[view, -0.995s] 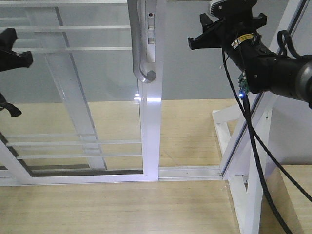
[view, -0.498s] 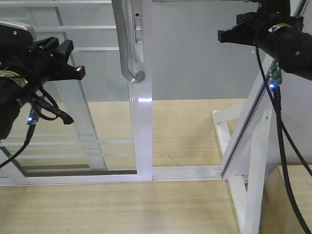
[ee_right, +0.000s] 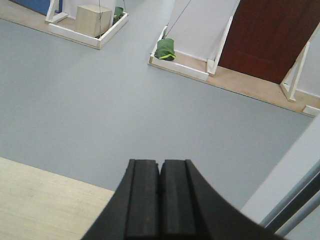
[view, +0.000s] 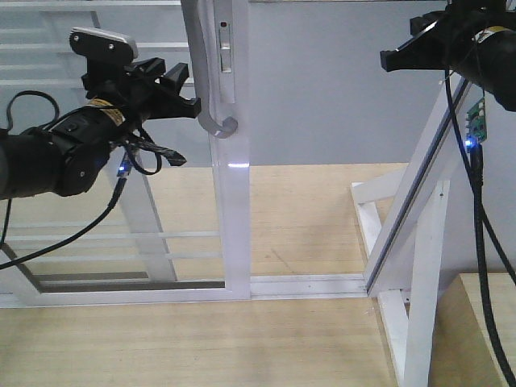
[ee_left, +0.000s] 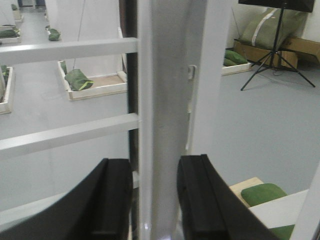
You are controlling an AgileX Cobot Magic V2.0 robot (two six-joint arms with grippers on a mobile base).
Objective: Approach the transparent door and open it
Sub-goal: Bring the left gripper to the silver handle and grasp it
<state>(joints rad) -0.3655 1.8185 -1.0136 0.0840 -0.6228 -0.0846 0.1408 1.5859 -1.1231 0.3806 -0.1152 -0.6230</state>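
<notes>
- The transparent door (view: 235,210) stands at the left and middle of the front view. Its clear glass is crossed by thin white bars (view: 121,236), and its white upright edge runs down to the floor track.
- The curved grey handle (view: 197,48) is mounted on that upright edge near the top of the view, with the lock plate (view: 226,50) just beside it on the right.
- The left pincer (view: 192,89) reaches in from the left at handle height, with its tips right at the handle's left side, just above the lower bend.
- In the left wrist view the left pincer (ee_left: 155,200) is spread apart. Its two black fingers (ee_left: 112,200) stand one on each side of the handle (ee_left: 165,100), which runs upright through the gap between them.
- Whether either finger actually presses on the handle I cannot tell; it holds nothing else.
- The right pincer (view: 387,60) hangs high at the right, well apart from the door, near a slanted white frame (view: 419,218).
- In its own wrist view the right pincer (ee_right: 160,200) has its fingers closed flat against each other with nothing between them, and it looks out over grey floor (ee_right: 100,90).
</notes>
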